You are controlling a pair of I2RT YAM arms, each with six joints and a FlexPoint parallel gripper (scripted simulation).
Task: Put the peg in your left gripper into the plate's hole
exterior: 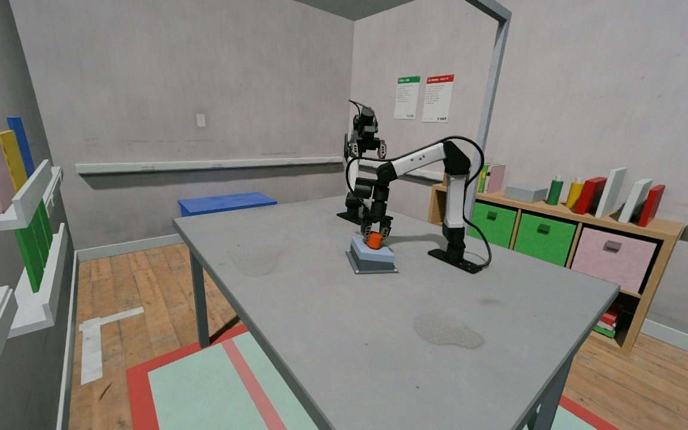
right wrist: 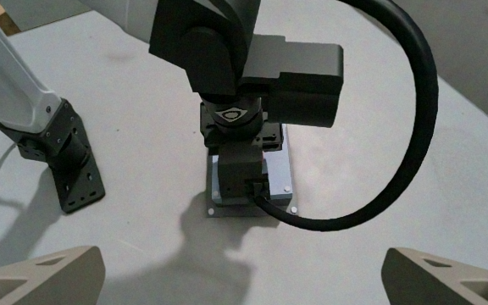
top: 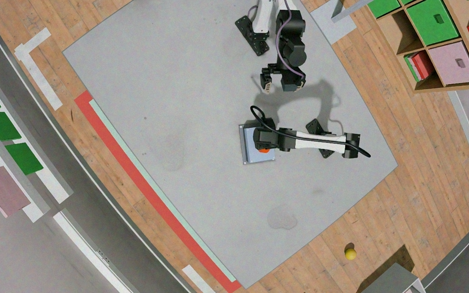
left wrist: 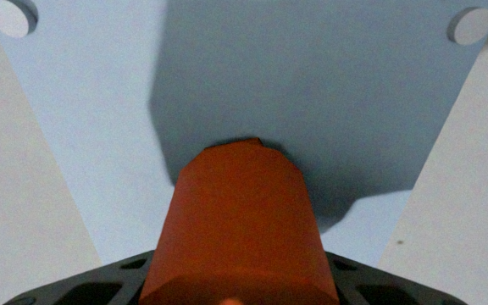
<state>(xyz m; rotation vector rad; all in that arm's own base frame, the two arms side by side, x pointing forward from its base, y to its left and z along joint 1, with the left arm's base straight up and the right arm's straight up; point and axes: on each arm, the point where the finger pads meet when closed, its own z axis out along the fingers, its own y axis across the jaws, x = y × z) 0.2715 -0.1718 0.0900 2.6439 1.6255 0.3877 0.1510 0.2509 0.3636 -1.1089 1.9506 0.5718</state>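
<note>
The orange-red peg (top: 264, 149) (exterior: 374, 240) (left wrist: 240, 212) stands nearly upright at the top of the light blue plate (exterior: 378, 255) (left wrist: 100, 106) (right wrist: 279, 169). Only a sliver of its narrower end shows beyond the wide body in the left wrist view; the rest of that end and the hole are hidden, so depth in the hole cannot be told. My left gripper (exterior: 374, 233) (left wrist: 240, 263) is shut on the peg, one finger on each side. My right gripper (top: 283, 87) (exterior: 369, 149) (right wrist: 244, 259) is open and empty, raised away from the plate.
The plate tops a dark grey base (top: 244, 149) (exterior: 370, 266) on the grey table (top: 192, 182) (exterior: 292, 299). White round studs (left wrist: 10, 18) (left wrist: 474, 26) stick up near its corners. The left arm's black cable (right wrist: 426, 85) loops beside its wrist.
</note>
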